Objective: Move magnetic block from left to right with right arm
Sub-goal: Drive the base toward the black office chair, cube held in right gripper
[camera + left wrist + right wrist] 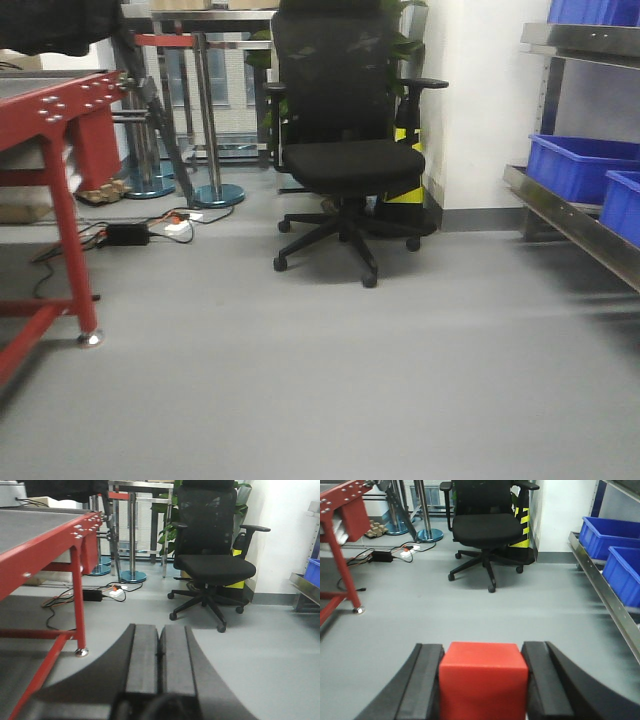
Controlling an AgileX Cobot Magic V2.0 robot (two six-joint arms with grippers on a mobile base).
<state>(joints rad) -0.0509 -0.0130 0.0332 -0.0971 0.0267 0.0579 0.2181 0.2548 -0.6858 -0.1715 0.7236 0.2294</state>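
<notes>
The magnetic block, a plain bright red cube, sits between the two black fingers of my right gripper, which is shut on it and holds it above the grey floor. In the left wrist view my left gripper is shut, its pads pressed together with nothing between them. Neither gripper nor the block shows in the front view.
A red-framed table stands at the left, with cables and a power strip on the floor behind it. A black office chair is straight ahead. Blue bins sit on metal shelving at the right.
</notes>
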